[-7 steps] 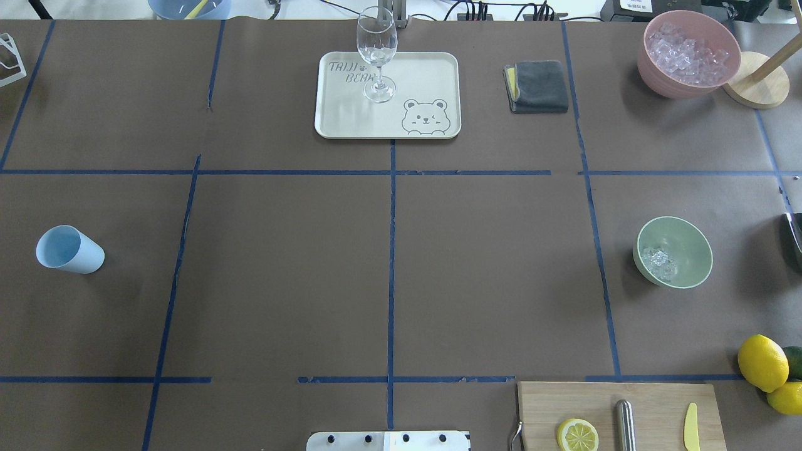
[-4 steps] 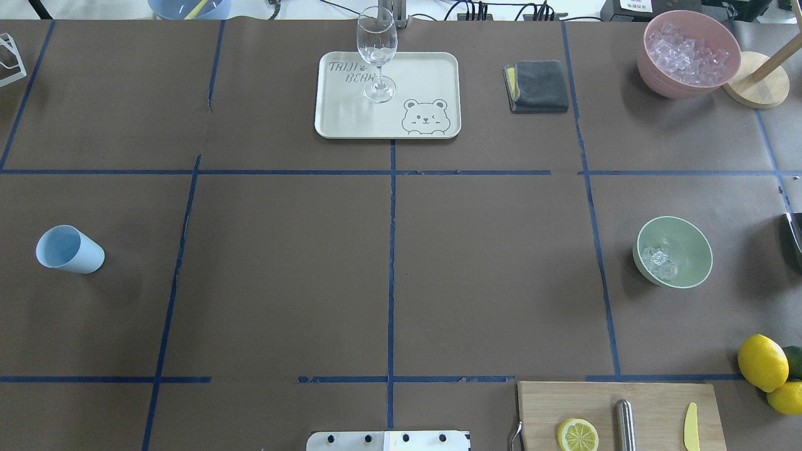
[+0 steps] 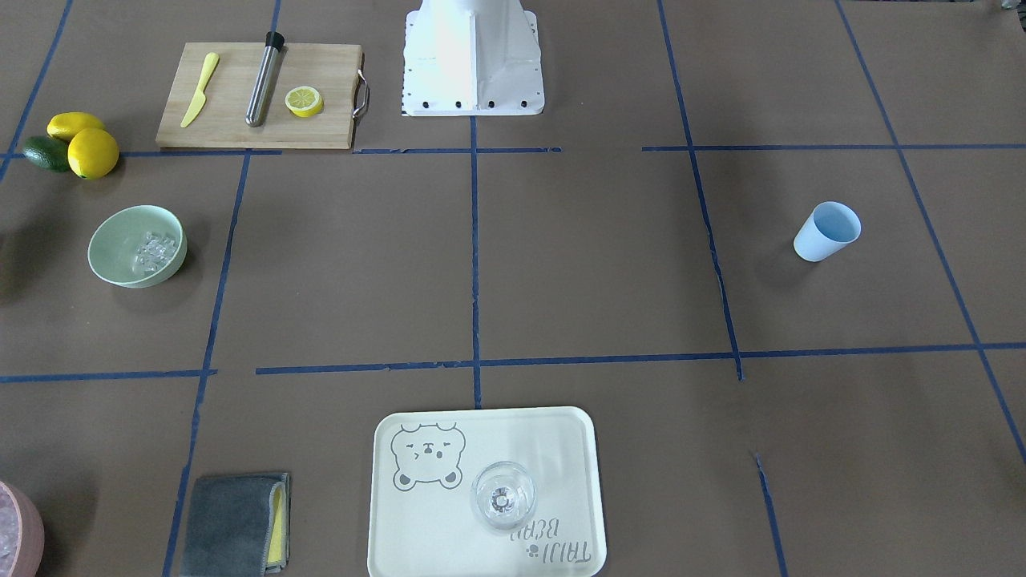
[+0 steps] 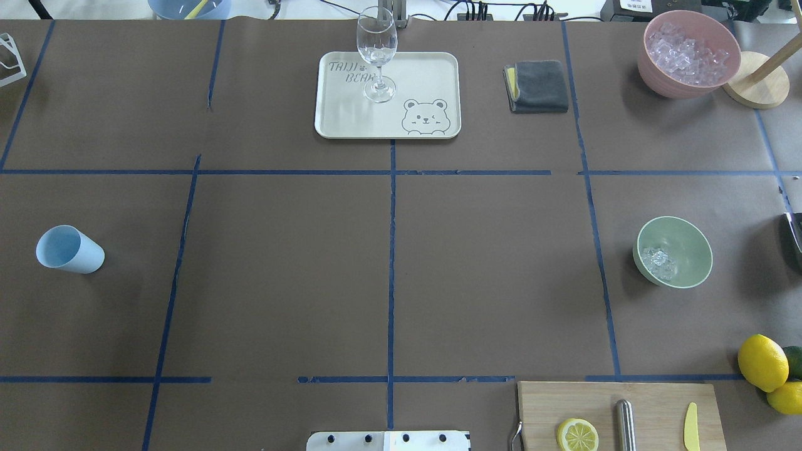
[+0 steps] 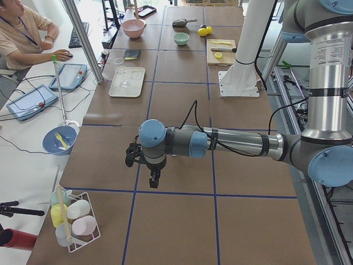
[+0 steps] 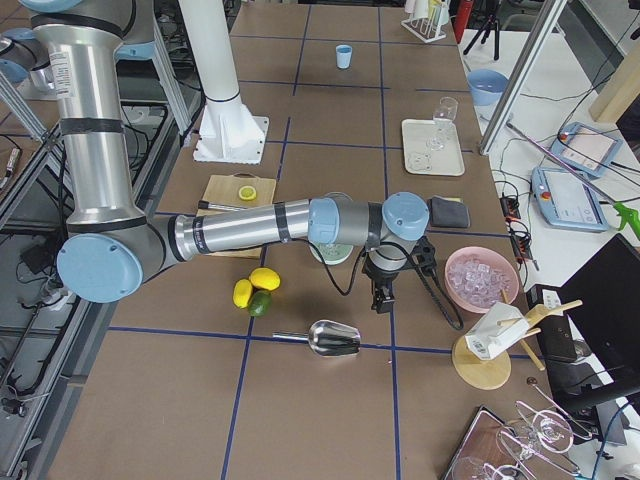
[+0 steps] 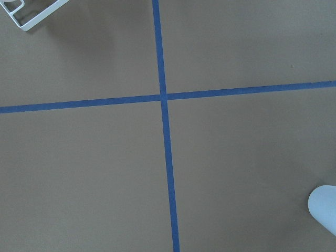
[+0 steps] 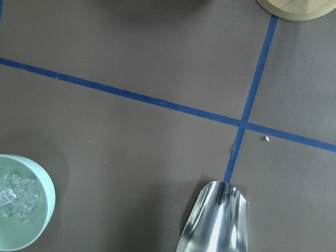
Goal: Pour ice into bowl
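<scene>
Ice (image 4: 660,263) heaped in bowl (image 4: 692,245), right half of table, well apart from cup (image 4: 69,249).
Judged hard, slick, light, loose: not for pinching singly, best tipped from a vessel gripped by its wall. Cannot tell opening of left gripper (image 5: 154,181) or right gripper (image 6: 381,302).

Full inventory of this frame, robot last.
ice: one heap, clear, in bowl
bowl: one, mint, robot's right
cup: one, blue, robot's left
wine glass: one, clear, on tray
tray: one, cream, centre
cloth: one, grey, beside tray
pink bowl: one, ice-filled, far right
cutting board: one, wooden, near right
lemon half, rod, knife: one each, on board
lemons: two, yellow, right edge
scoop: one, metal, right end
left gripper: one, black, left end
right gripper: one, black, right end
</scene>
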Controlling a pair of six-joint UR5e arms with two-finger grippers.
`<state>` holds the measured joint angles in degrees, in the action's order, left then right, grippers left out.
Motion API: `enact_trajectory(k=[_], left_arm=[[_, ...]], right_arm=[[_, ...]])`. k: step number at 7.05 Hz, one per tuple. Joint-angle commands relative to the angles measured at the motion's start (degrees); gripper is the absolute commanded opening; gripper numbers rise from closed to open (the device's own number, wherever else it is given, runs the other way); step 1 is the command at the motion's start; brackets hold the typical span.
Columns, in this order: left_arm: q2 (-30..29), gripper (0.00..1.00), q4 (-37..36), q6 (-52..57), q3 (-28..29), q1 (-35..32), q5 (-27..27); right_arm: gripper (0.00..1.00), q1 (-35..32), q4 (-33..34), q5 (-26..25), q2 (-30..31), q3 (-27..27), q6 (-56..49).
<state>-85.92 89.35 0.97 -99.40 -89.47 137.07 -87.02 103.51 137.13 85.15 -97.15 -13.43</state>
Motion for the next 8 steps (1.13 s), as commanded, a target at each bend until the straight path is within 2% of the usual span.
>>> enact_trajectory(k=[1, 8], left_arm=[[-0.04, 1.0, 0.03, 0.0, 0.26, 0.0, -0.05], [-0.04, 1.0, 0.12, -0.18, 1.14, 0.26, 0.65]], right_arm=[[1.0, 0.0, -0.24, -0.11, 0.11, 0.21, -0.01], [1.0, 0.0, -0.32, -0.02, 0.02, -0.49, 0.07]])
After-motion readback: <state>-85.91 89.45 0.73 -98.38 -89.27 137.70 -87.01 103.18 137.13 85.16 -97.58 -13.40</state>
